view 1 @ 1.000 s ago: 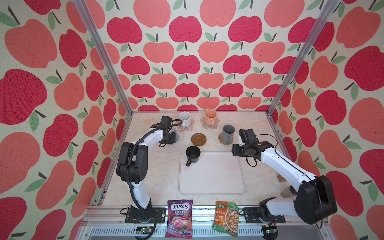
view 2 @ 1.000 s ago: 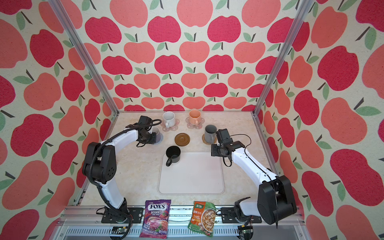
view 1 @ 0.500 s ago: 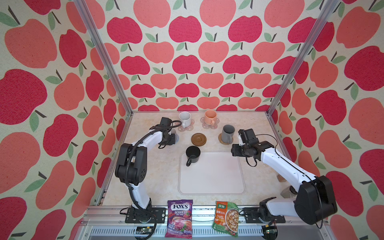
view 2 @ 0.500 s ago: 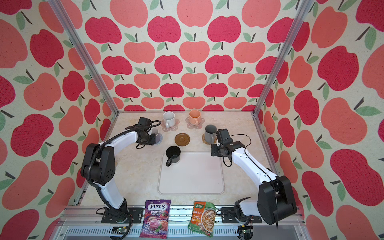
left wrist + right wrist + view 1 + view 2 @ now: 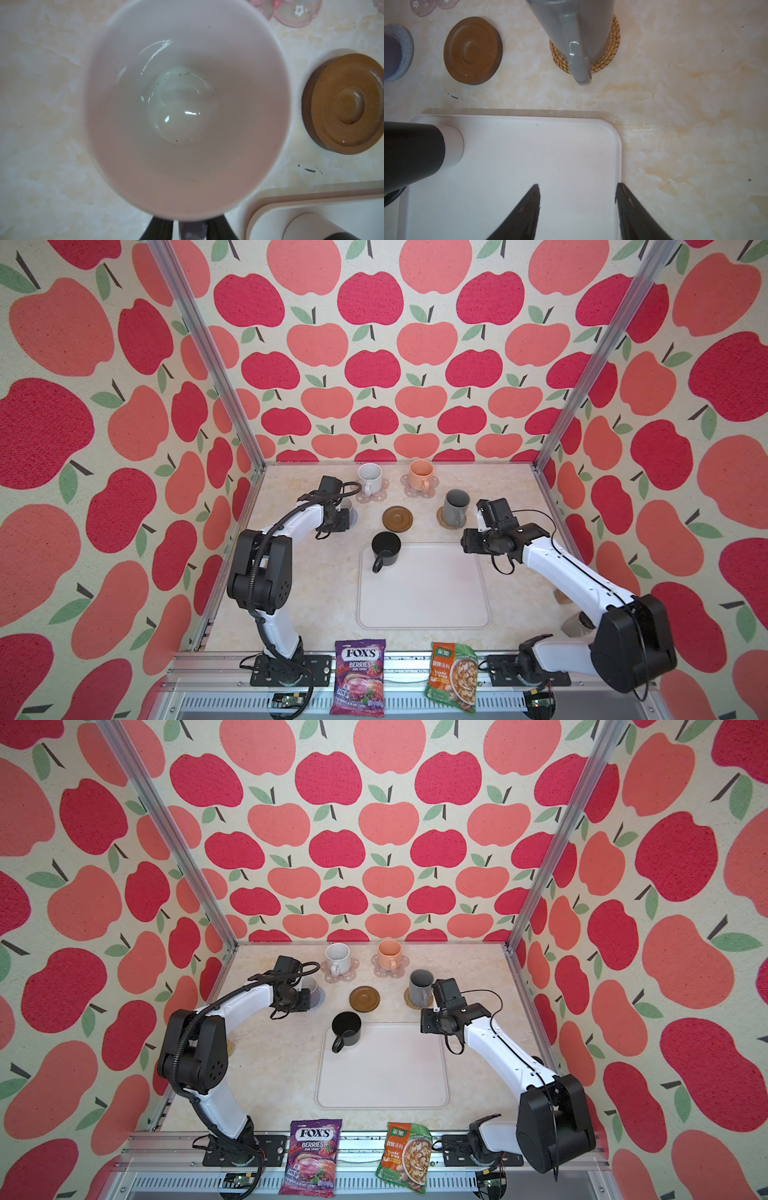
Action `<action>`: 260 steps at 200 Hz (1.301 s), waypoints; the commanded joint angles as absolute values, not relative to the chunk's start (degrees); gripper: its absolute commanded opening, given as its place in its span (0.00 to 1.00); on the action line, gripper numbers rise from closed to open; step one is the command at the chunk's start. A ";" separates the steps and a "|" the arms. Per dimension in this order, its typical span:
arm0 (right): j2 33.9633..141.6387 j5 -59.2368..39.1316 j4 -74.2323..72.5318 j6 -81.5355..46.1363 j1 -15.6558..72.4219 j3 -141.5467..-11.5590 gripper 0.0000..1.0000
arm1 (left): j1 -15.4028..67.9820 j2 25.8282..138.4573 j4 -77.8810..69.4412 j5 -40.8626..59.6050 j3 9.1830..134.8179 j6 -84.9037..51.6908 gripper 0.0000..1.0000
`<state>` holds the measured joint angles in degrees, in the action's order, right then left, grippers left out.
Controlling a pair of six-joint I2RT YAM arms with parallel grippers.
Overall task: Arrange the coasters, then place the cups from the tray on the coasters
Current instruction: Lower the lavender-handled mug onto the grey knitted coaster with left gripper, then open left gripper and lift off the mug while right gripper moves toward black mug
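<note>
Purple FOX'S candy bag [image 5: 360, 675] near green-orange food packet [image 5: 453, 676], both on front rail [image 5: 409, 664].

Marbled beige table [image 5: 316, 593]: pale tray [image 5: 424, 624] mid-front; behind it (near back wall) grey woven coaster [image 5: 406, 48], brown disc coaster [image 5: 397, 518], rattan coaster [image 5: 441, 517], pink flower coaster [image 5: 381, 494], second pink flower coaster [image 5: 432, 489].

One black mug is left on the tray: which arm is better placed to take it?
Probably left. The right gripper is open over the tray; the left gripper is at the lavender-grey mug, nearer the black one.
</note>
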<state>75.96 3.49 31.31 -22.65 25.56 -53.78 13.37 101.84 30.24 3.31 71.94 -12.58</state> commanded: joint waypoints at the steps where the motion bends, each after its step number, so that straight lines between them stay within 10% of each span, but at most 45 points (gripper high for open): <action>1: 74.62 3.02 31.38 -23.73 26.83 -54.31 0.61 | 13.18 97.76 31.70 1.53 71.19 -13.27 0.28; 260: 78.95 6.17 27.10 -30.93 45.28 -57.85 0.61 | 26.95 72.49 35.47 12.08 51.20 -27.39 0.23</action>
<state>79.64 5.08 26.41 -29.95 44.99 -56.64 25.47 71.68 38.96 8.16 53.45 -23.49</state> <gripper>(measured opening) 0.607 0.237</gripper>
